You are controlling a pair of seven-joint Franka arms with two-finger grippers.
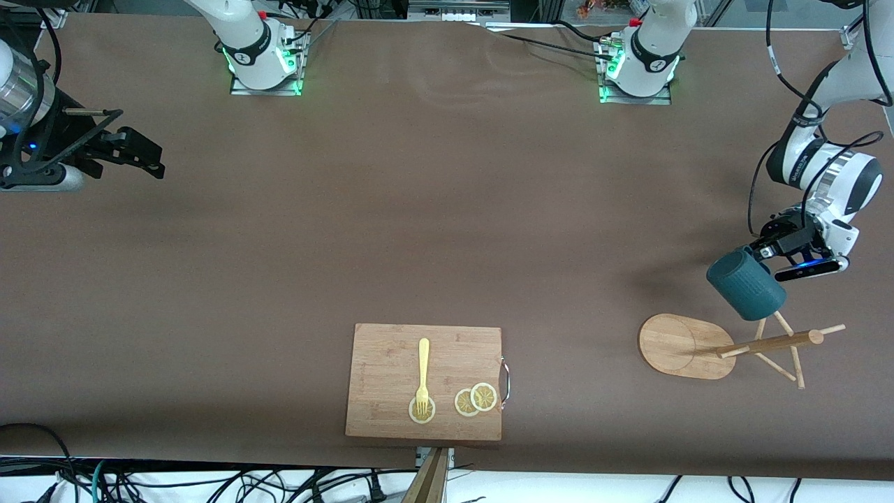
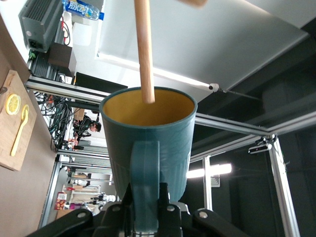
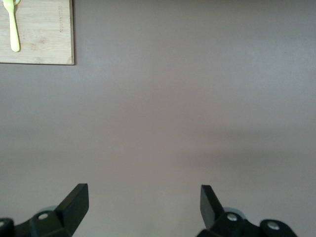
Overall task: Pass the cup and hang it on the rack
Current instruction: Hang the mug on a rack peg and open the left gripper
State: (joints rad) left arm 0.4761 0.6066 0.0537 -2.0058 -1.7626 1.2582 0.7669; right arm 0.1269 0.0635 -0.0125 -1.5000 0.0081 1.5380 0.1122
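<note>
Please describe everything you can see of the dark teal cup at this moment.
The cup is dark teal, ribbed outside, with a yellowish inside and a loop handle. The left gripper holds it by the handle, its jaws shut on it, up in the air over the rack. The cup is tilted. In the left wrist view a thin wooden peg of the rack crosses its open mouth; whether they touch cannot be told.

No readable text is showing anywhere. The blue label on the bottle (image 2: 83,8) at the upper left of the left wrist view is carrying white characters too blurred to make out.
</note>
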